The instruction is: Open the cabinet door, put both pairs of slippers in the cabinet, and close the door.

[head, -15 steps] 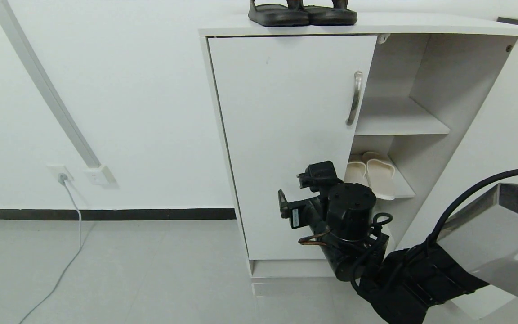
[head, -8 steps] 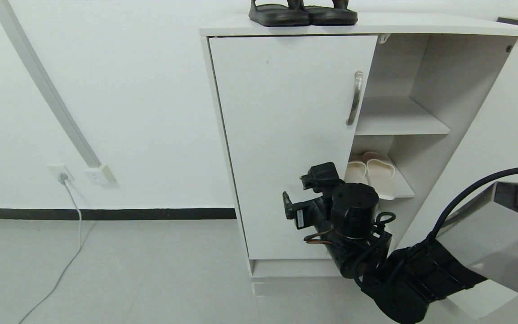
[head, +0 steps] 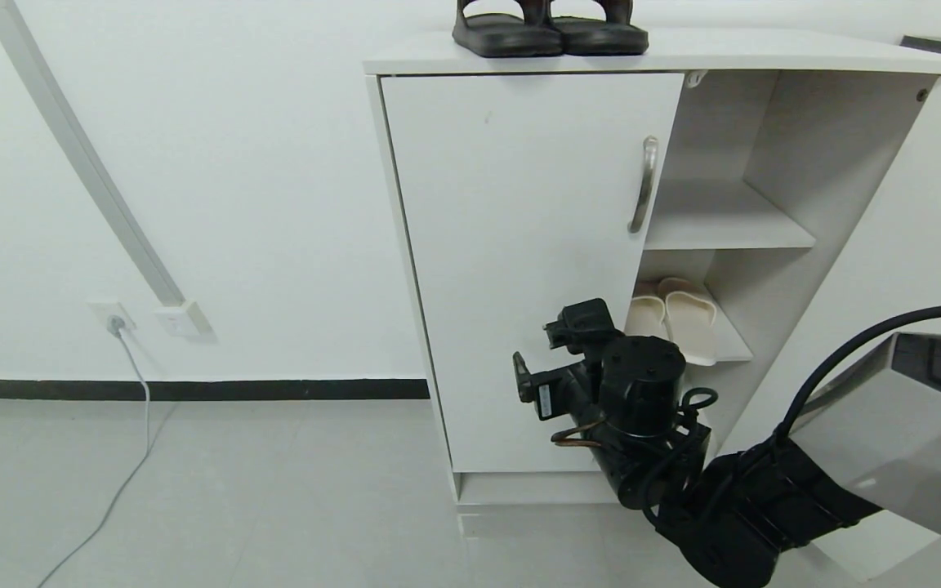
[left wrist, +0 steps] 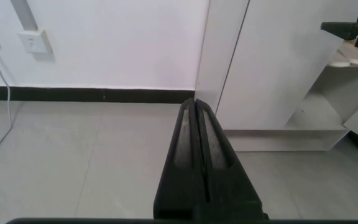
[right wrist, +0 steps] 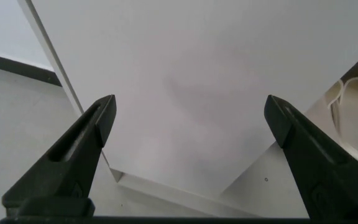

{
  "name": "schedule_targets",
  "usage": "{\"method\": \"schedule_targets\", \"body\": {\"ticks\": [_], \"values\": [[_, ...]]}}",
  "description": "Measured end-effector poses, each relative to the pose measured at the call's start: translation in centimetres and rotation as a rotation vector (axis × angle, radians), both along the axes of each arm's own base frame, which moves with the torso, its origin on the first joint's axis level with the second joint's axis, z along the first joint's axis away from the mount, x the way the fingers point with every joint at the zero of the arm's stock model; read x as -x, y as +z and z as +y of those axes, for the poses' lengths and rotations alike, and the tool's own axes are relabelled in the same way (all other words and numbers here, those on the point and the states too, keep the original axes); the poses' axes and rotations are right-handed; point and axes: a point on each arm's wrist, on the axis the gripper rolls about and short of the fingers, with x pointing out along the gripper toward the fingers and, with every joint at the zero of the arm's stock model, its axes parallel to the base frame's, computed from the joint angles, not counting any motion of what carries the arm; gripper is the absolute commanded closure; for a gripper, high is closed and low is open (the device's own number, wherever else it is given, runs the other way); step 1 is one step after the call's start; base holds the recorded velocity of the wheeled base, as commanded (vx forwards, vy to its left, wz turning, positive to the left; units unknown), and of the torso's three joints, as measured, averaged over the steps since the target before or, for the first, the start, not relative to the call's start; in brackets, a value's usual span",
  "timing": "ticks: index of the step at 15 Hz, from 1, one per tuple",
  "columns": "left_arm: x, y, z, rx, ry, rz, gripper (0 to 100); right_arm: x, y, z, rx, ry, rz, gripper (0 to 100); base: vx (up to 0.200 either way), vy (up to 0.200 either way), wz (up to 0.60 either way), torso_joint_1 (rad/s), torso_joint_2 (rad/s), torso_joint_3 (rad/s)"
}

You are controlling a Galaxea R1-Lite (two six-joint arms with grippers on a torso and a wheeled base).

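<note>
Your right pincer (head: 548,347) is hanging released, its fingers spread wide, low down and just in front of the cabinet's shut door (head: 519,245), near that door's lower edge by the open compartment. It is grasping nothing. Your left pincer (left wrist: 196,109) is sitting clenched and empty, pointing forward, nearly level, beside the cabinet's (head: 666,53) lower left corner.

Counting for you: two pairs of slippers, two doors and two shelves. The white pair (head: 675,314) is lying side by side on the lower shelf (head: 732,347) inside the open compartment. The black pair (head: 548,28) is sitting on the cabinet top, at its front edge above the shut door. The second door (head: 912,245) is standing swung open at the right. The upper shelf (head: 724,224) is carrying nothing.

By my reading, you are working halfway through the stowing step: one pair in, one pair out. The next move is calling for you to be lifting the right pincer up to the cabinet top, taking hold of the black pair, and setting it on a shelf before swinging the door to.
</note>
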Motion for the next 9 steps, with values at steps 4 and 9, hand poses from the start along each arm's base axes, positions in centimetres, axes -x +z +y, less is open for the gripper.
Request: {"method": "schedule_targets", "body": {"ticks": [4, 9], "values": [[0.0, 0.01, 0.0, 0.001, -0.001, 0.0, 100, 0.05, -0.06, 0.07, -0.001, 0.002, -0.001, 0, 0.0, 0.0, 0.0, 0.036, -0.43, -0.366], [0.0, -0.01, 0.0, 0.002, 0.0, 0.001, 100, 0.02, -0.1, 0.04, 0.002, 0.003, 0.002, 0, 0.0, 0.0, 0.0, 0.101, -0.46, -0.349]]}}
